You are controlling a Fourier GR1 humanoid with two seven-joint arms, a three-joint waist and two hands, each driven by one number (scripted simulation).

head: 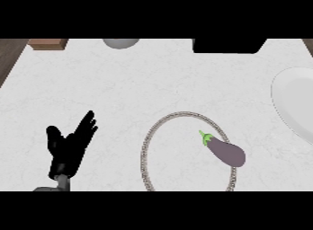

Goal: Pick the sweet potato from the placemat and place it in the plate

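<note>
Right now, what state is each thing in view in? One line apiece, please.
Eggplant: lying on its side at the placemat's right rim, not held; no sweet potato shows.
Placemat: flat on the counter, round, cut off at the view's lower edge.
Plate: on the counter at right, nothing on it, partly out of view.
Left hand: open, resting, fingers up, holding nothing.
Right hand: not in view.

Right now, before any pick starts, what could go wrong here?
1. The vegetable on the placemat looks like an eggplant, not a sweet potato; the pick may target wrongly.
2. It lies at the placemat's right rim, and the right hand is out of view.
3. The plate is cut off at the right edge.
</note>
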